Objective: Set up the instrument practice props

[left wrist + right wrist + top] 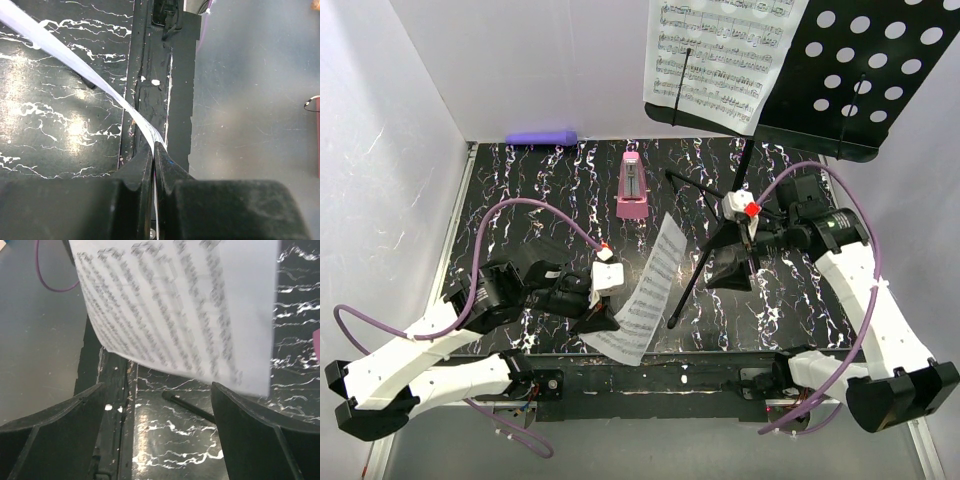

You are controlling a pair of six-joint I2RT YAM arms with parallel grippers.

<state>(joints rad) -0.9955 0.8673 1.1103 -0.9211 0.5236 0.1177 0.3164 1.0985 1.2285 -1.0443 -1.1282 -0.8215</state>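
I held the second sheet (650,285) pinched at its near corner in my fully closed left gripper (154,150) at 6 o'clock, tilted up toward the stand (860,70) at 1 o'clock, where the first sheet (720,55) sat, while my right gripper (157,390) gaped empty facing it, likely for a handover.

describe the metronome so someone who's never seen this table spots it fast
Start at the black white-veined table and go to its far side, left of the tall black music stand. There the metronome stands upright. It is the only pink pyramid; the purple cylinder nearby lies flat along the back wall.
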